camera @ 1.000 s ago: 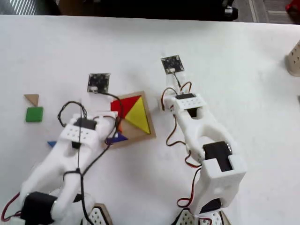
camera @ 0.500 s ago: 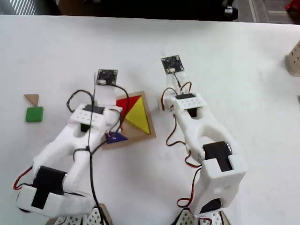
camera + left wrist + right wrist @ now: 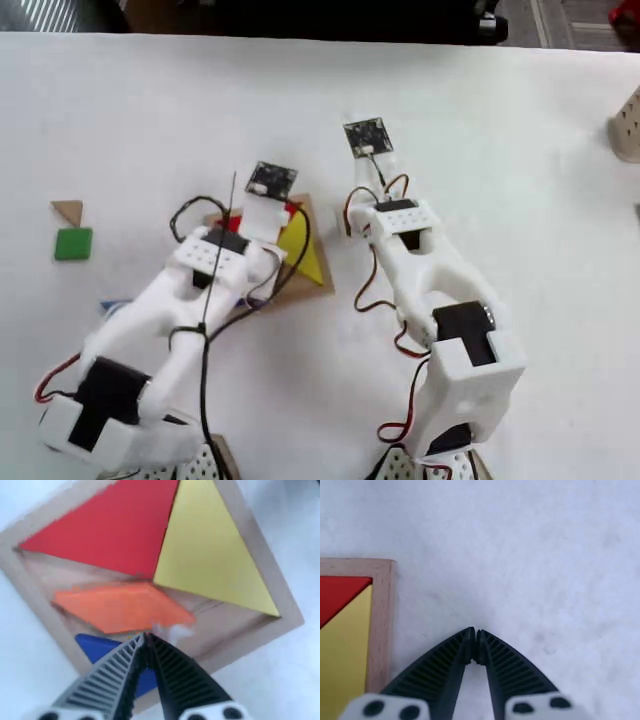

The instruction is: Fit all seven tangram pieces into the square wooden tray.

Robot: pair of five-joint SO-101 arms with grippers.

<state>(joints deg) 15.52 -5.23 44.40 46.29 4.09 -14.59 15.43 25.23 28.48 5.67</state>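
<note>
Tray (image 3: 260, 555) sits cornerwise: one red triangle (image 3: 115, 530), one yellow triangle (image 3: 205, 550), one orange piece (image 3: 120, 607) lengthwise along the red's edge. Left gripper (image 3: 147, 639), right gripper (image 3: 475, 635) both pinched shut.

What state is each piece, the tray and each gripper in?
Tray, partly filled.
Red triangle, seated in tray.
Yellow triangle, seated in tray.
Orange piece, inside tray.
Blue piece, in tray's corner.
Green square, loose on table.
Tan triangle, loose on table.
Left gripper, shut, empty.
Right gripper, shut, empty.

The left arm (image 3: 160, 310) leans over the wooden tray (image 3: 322, 272). A green square (image 3: 73, 243) lies well apart.
</note>
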